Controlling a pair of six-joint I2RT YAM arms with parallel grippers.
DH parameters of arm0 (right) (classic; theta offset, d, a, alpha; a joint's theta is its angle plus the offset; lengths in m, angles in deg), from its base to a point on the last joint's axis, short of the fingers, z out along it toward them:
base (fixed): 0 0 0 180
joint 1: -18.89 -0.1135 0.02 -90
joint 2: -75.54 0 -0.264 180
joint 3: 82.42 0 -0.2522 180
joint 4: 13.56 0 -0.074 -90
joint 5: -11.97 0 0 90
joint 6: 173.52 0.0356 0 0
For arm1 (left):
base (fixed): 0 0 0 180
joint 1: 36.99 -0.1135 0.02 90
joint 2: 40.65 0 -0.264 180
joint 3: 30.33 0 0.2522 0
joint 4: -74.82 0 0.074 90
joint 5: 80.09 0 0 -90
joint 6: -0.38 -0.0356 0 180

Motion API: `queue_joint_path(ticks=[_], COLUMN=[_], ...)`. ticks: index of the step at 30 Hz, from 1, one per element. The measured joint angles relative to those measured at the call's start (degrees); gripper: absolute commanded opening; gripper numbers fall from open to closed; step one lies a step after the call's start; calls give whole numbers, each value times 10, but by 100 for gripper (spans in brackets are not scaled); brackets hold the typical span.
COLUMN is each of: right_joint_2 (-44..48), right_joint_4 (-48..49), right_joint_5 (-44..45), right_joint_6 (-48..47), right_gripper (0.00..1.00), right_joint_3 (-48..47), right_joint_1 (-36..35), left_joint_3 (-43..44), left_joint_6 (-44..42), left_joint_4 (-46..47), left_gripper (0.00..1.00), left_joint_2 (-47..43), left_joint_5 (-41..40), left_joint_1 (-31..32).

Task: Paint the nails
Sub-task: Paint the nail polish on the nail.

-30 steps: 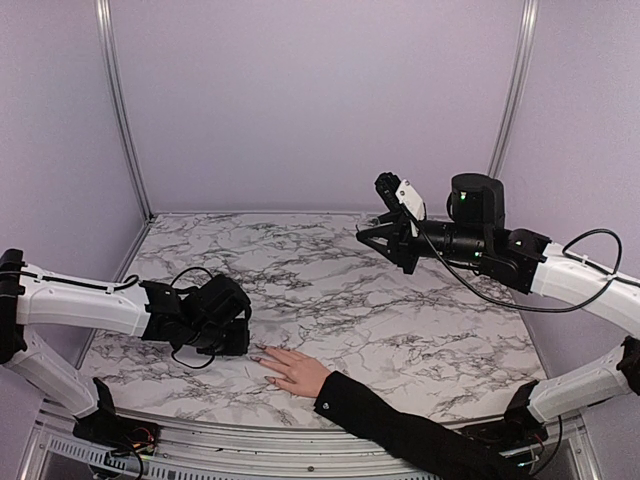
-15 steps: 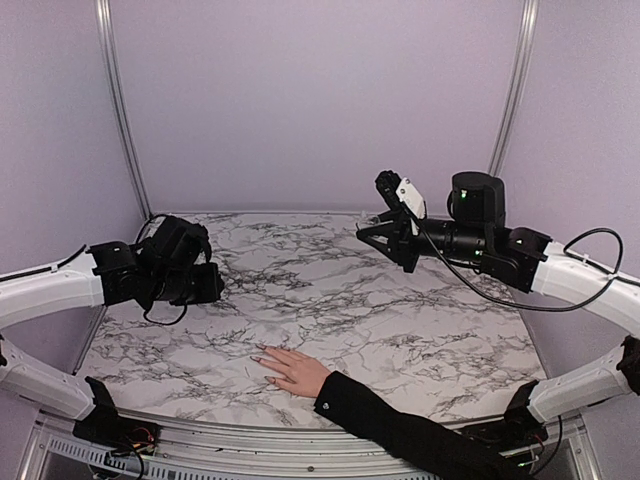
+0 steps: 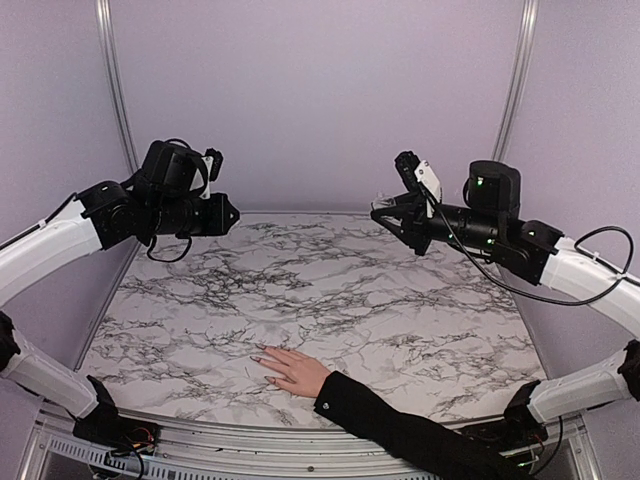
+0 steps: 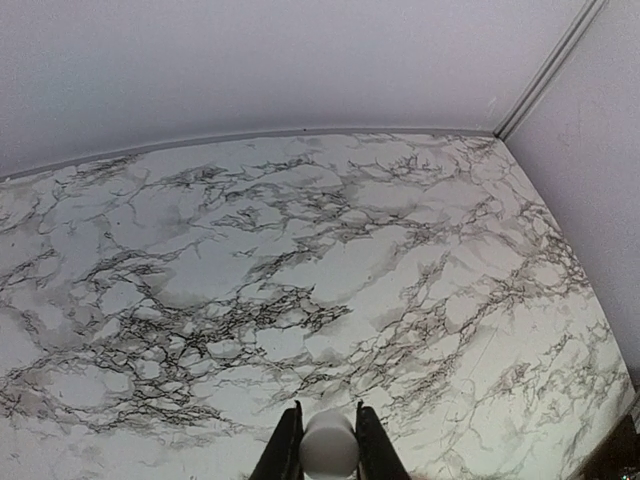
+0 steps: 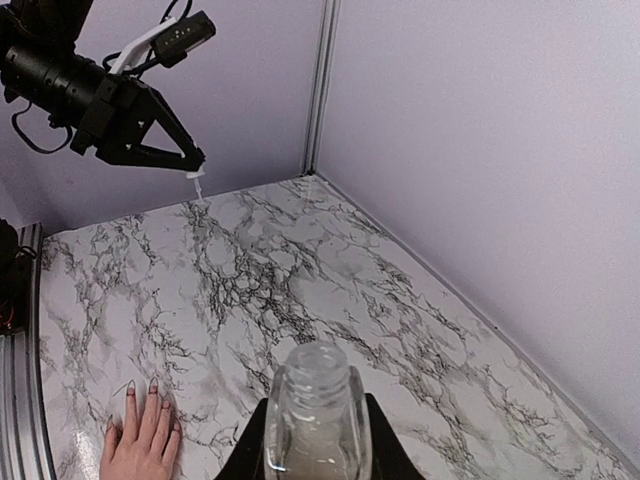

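The nails (image 3: 263, 365) are the target for the left pincer (image 3: 228, 213), which is clamped on a white brush cap (image 4: 329, 447) with the brush tip (image 5: 197, 185) dangling, high over the left side of the table (image 3: 400, 300). From it they lie well below, nearward and slightly right, on a hand (image 3: 297, 373) lying flat at the near edge with its fingers pointing left. The right pincer (image 3: 385, 212), closed round an open clear bottle (image 5: 318, 420), is farther off.
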Motion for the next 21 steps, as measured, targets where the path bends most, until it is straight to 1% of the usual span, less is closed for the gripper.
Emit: queue_joint_path(ticks=[5,11,13,16,21], right_joint_2=[16,28,30,31,31], right_joint_4=[-4,-15,-17,-17,-18], right_joint_5=[0,-2,-3,-7,-10], right_joint_6=[3,3,3,2,2], right_gripper=[0,0,0,0,0], right_joint_3=[0,0,1,3,11], right_joint_1=[1,1,1,2,2], left_joint_3=[-10,-111,-148,-181,-199], left_joint_6=[-11,-10,-3,4,8], left_joint_4=[-9,-11,-15,-23,-24], left_gripper=[0,0,0,0,0], left_joint_2=[46,54,54,58,84], left_joint_5=[84,181,197,213,235], left_joint_1=[0,0,0,0,5])
